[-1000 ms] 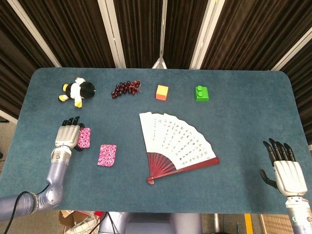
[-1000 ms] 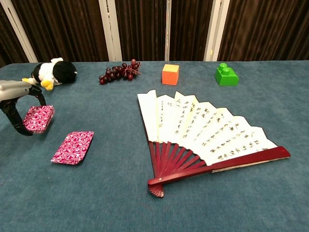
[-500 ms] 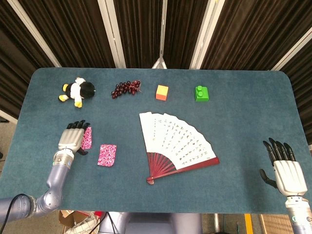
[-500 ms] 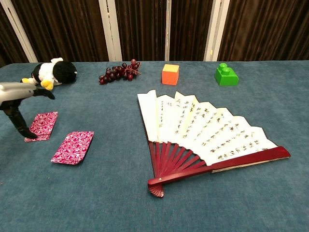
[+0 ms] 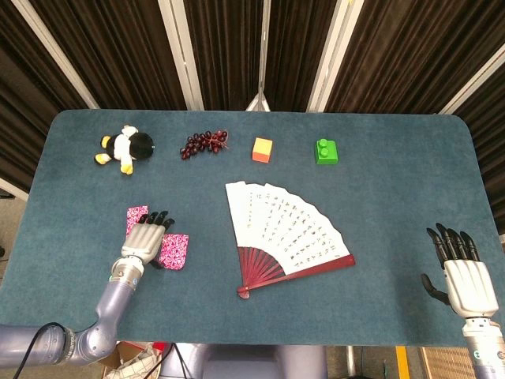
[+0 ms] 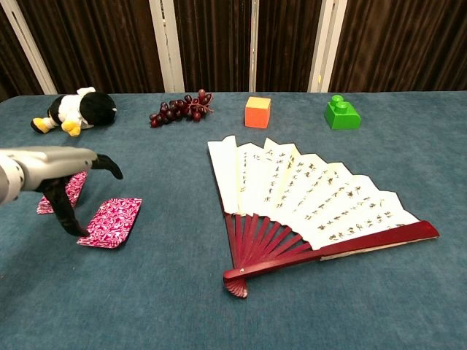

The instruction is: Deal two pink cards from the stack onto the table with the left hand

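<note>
On the blue bench, beside the spread paper fan, the left robot hand is down at the surface with fingers spread and nothing held, between two pink cards lying flat, while the right robot hand rests open and empty far right.

Left hand is down at the surface, palm-down near the table's front-left, fingers spread and empty, while right hand rests open at the front-right corner.
</note>
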